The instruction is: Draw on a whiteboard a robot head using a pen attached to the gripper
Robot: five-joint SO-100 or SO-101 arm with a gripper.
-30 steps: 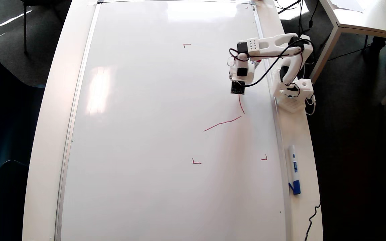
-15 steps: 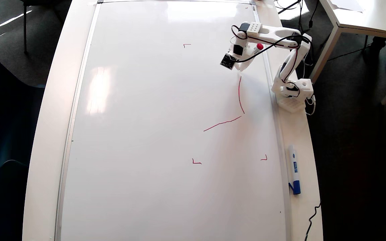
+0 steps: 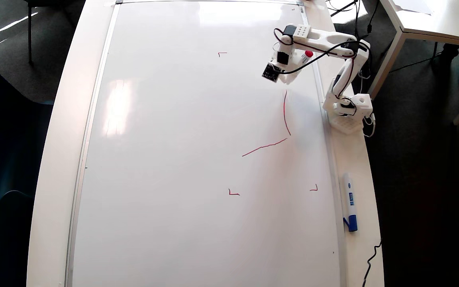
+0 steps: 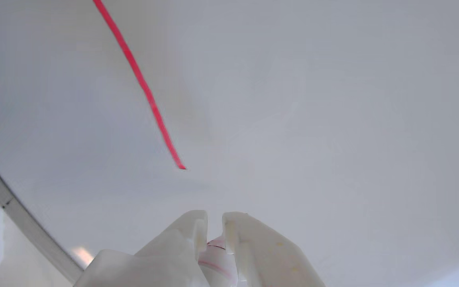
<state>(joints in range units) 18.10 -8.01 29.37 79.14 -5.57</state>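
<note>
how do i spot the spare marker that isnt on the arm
Find the big whiteboard in the overhead view, then the bare strip of table along its right edge. Below the arm's base lies a marker, lengthwise along the frame. It is white with a blue cap, unlike the red-ended pen on the arm.

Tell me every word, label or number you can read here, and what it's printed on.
Nothing here reads clearly.
The blue-capped marker beside the whiteboard has a small blue label, too small to read.
The red strokes and red corner marks on the whiteboard are drawn lines, not letters.
The pen in the gripper shows no readable print.
</note>
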